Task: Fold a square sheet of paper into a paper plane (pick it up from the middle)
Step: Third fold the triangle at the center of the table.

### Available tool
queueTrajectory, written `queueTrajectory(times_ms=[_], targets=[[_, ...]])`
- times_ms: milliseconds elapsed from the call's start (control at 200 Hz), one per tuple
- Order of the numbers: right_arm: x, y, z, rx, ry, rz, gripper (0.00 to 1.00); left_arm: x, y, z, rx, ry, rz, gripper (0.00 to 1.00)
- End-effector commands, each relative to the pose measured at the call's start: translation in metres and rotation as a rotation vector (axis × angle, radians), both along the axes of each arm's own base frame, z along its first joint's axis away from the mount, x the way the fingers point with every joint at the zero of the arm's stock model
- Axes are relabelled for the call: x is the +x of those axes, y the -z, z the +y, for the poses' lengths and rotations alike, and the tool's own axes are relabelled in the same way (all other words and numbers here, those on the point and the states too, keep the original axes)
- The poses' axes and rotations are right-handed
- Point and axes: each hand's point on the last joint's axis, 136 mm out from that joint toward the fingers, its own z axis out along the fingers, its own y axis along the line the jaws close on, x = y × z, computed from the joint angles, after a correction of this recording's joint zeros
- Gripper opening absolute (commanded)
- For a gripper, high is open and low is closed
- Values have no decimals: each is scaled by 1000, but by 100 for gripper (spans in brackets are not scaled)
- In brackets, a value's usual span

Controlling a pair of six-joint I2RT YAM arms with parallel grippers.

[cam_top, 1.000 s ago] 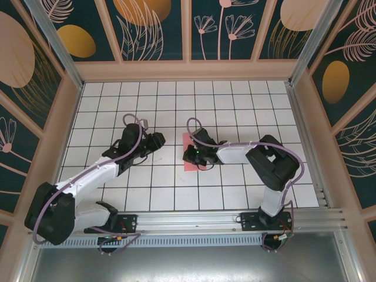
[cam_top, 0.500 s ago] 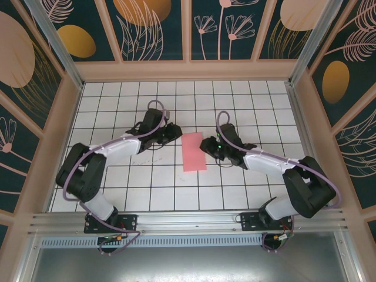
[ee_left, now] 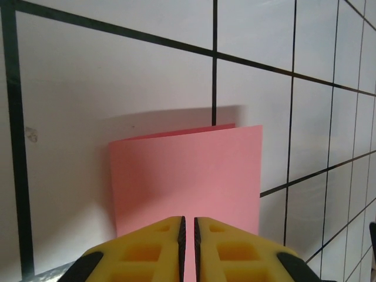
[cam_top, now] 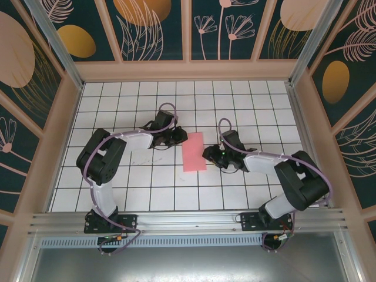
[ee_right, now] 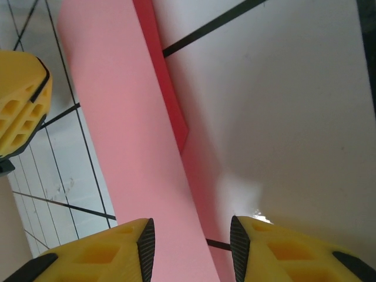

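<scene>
The salmon-pink sheet of paper lies folded in half as a narrow rectangle on the white grid table. My left gripper sits at the paper's upper left edge. In the left wrist view the yellow jaws of the left gripper are shut to a hairline gap, low over the paper. My right gripper is at the paper's right edge, open. Its fingers straddle the edge of the paper in the right wrist view, where the top layer lifts slightly.
Patterned walls with wooden frames enclose the table on three sides. An aluminium rail carrying both arm bases runs along the near edge. One left fingertip shows beyond the paper in the right wrist view.
The left gripper has moved right to the paper's left edge. The right gripper has shifted right to the right edge. The paper has stayed as it lay.
</scene>
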Motion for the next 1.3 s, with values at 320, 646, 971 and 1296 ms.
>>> queueTrajectory(times_ms=[320, 646, 971, 1296], targets=[[14, -5, 20, 74, -54, -20, 42, -6, 30, 6, 49, 10, 40, 16], [24, -6, 19, 115, -40, -23, 42, -11, 41, 10, 76, 22, 54, 16], [39, -8, 33, 176, -79, -28, 38, -9, 41, 6, 85, 67, 31, 16], [44, -6, 27, 188, -80, -28, 29, -2, 17, -4, 66, 157, -64, 17]])
